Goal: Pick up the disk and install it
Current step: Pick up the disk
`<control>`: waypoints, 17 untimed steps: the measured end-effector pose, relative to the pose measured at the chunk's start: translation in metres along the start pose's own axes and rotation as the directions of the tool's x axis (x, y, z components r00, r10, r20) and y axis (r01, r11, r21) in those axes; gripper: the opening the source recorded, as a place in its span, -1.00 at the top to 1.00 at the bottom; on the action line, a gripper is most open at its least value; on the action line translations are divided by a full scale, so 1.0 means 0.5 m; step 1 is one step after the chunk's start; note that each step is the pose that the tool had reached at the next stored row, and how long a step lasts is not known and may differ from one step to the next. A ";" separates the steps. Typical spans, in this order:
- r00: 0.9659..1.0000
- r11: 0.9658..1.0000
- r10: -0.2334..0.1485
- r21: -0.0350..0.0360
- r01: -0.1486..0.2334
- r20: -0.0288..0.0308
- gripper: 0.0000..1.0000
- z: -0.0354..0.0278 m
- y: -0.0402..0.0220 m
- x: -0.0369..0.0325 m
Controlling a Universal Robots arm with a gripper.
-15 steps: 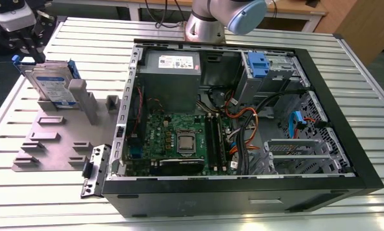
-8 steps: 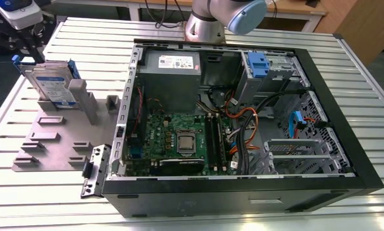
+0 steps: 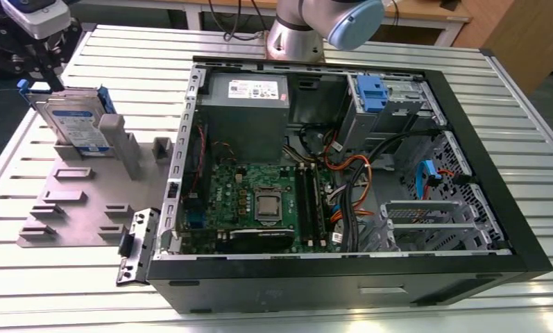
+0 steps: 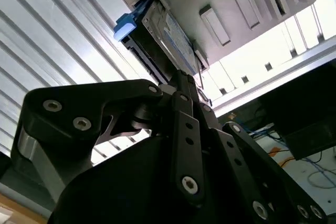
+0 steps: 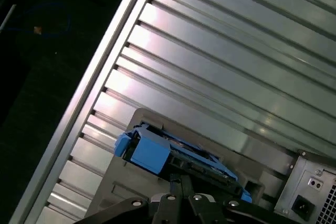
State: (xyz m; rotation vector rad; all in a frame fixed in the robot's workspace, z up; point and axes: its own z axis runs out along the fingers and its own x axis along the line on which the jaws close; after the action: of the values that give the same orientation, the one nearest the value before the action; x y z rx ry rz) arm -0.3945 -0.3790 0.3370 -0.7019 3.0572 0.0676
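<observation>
Slatted metal desk point(image 3: 35, 277) carries everything. At ten o'clock in the exterior view, the disk point(image 3: 73, 125) stands on edge in a grey holder point(image 3: 82, 201). It looks stiff, dense, smooth-faced and shy of knocks, so it is best pinched across its flat faces near the top edge. The fingers point(image 4: 184, 114) sit right at that edge; they are brought together, but whether pinching anything, I cannot tell. Toward three o'clock lies the open computer case point(image 3: 304, 291).

We see the disk point(image 3: 73, 128) standing on edge in the far end of the holder plate point(image 3: 82, 201), on the bench point(image 3: 35, 291). The computer case point(image 3: 350, 284) lies just beside the plate, on the exterior view's right. The gripper point(image 3: 45, 83) is right above the disk, and the arm base point(image 3: 293, 41) is behind the case.
</observation>
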 end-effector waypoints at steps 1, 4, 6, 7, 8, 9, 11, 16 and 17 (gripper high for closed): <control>1.000 1.000 -0.016 0.000 0.016 -0.001 0.79 0.000 0.000 0.000; 0.998 0.998 -0.063 -0.001 0.063 -0.002 0.79 0.000 0.000 0.000; 0.996 0.996 -0.093 -0.002 0.093 -0.003 0.79 0.000 0.000 0.000; 0.994 0.994 -0.109 -0.002 0.109 -0.004 0.79 0.000 0.000 0.000; 0.992 0.992 -0.124 -0.003 0.124 -0.005 0.79 0.001 0.000 0.000; 0.990 0.990 -0.141 -0.003 0.141 -0.005 0.79 0.001 0.000 0.000; 0.985 0.985 -0.171 -0.004 0.171 -0.006 0.79 0.001 0.000 0.000; 0.964 0.964 -0.266 -0.006 0.266 -0.009 0.79 0.002 0.000 0.000; 0.960 0.960 -0.281 -0.007 0.281 -0.010 0.79 0.002 0.000 0.000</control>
State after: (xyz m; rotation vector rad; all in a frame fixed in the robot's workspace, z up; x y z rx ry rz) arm -0.3945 -0.3790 0.3361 -1.1308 2.9319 0.0707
